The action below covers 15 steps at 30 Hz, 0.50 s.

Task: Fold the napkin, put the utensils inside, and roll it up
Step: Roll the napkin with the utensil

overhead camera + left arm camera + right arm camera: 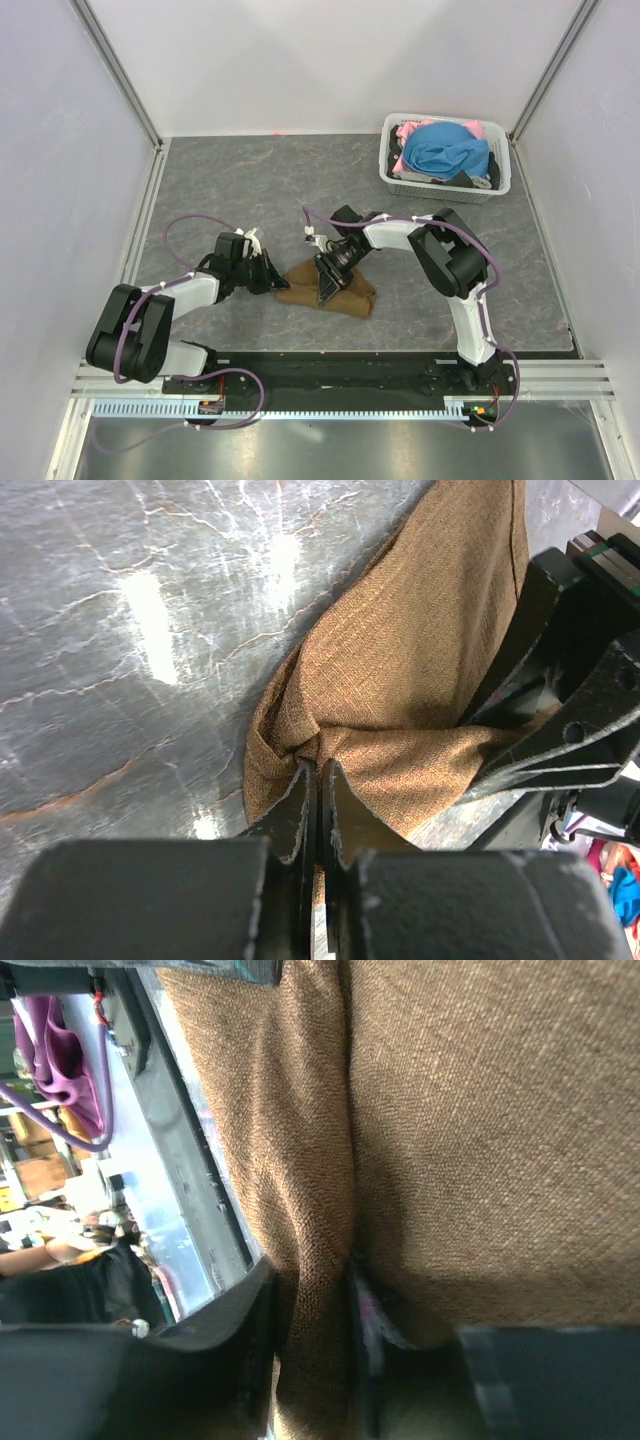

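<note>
The brown napkin [338, 290] lies bunched on the grey table in front of the arm bases. My left gripper [277, 283] is shut on its left corner; in the left wrist view [319, 768] the cloth [400, 670] puckers where the jaws pinch it. My right gripper [328, 287] is opening around a fold near the napkin's middle; in the right wrist view [312, 1290] the brown weave [480, 1120] fills the frame and a ridge of it runs between the fingers. The fork is hidden in every view.
A white basket [446, 158] with blue and pink clothes stands at the back right. White walls close in the table on three sides. The black rail [330, 368] with the arm bases runs along the near edge.
</note>
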Tool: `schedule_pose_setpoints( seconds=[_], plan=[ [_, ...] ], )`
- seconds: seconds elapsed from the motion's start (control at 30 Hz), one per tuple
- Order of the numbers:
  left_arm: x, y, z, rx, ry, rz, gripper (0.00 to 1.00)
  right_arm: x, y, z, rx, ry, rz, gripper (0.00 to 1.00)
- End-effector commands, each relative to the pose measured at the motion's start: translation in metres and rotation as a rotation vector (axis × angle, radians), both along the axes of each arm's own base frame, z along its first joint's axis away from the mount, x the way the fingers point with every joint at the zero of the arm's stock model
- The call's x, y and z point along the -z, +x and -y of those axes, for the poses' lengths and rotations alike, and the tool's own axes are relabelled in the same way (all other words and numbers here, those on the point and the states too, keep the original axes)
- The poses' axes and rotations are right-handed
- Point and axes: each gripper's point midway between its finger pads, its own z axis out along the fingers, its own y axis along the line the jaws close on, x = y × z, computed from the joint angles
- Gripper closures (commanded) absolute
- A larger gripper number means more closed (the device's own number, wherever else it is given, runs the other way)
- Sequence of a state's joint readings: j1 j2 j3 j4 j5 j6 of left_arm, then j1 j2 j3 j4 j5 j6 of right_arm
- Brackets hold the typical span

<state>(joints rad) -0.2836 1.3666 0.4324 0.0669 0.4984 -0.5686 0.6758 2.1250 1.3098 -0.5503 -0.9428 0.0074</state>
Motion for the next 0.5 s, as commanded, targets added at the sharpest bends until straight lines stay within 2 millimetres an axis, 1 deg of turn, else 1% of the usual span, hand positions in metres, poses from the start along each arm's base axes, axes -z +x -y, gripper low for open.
schedule_pose_setpoints(
  seconds=[0.0, 0.03, 0.1, 0.13, 0.2, 0.27, 0.3, 0.33, 0.37, 0.4, 0.43, 0.47],
  plan=[
    [0.012, -0.010, -0.001, 0.014, 0.028, -0.058, 0.98, 0.016, 0.026, 0.010, 0.034, -0.110, 0.140, 0.53],
    [0.013, -0.012, -0.003, 0.010, 0.037, -0.068, 0.98, 0.007, 0.029, 0.008, 0.039, -0.100, 0.165, 0.45],
    [0.013, -0.009, -0.002, 0.007, 0.040, -0.073, 0.98, 0.000, 0.039, 0.008, 0.058, -0.113, 0.218, 0.39],
    [0.016, -0.013, -0.004, 0.005, 0.053, -0.100, 0.98, -0.011, 0.043, 0.008, 0.066, -0.103, 0.251, 0.34],
    [0.016, -0.012, -0.005, 0.006, 0.058, -0.102, 0.98, -0.021, 0.048, 0.008, 0.078, -0.104, 0.294, 0.31],
    [0.015, -0.011, -0.004, 0.006, 0.058, -0.109, 0.98, -0.036, 0.056, 0.009, 0.097, -0.102, 0.368, 0.28],
    [0.015, -0.011, -0.004, 0.007, 0.057, -0.114, 0.98, -0.037, 0.055, 0.012, 0.097, -0.107, 0.388, 0.27],
    [0.017, -0.011, -0.004, 0.008, 0.059, -0.124, 0.98, -0.047, 0.062, 0.013, 0.111, -0.108, 0.457, 0.25],
    [0.017, -0.012, -0.003, 0.011, 0.061, -0.133, 0.98, -0.047, 0.057, 0.014, 0.093, -0.112, 0.484, 0.25],
    [0.018, -0.012, -0.004, 0.010, 0.063, -0.143, 0.98, -0.048, 0.057, 0.017, 0.089, -0.123, 0.517, 0.24],
    [0.019, -0.013, -0.004, 0.009, 0.066, -0.155, 0.98, -0.058, 0.063, 0.018, 0.091, -0.118, 0.607, 0.24],
    [0.019, -0.013, -0.004, 0.007, 0.072, -0.168, 0.98, -0.053, 0.054, 0.020, 0.069, -0.131, 0.634, 0.23]
  ],
)
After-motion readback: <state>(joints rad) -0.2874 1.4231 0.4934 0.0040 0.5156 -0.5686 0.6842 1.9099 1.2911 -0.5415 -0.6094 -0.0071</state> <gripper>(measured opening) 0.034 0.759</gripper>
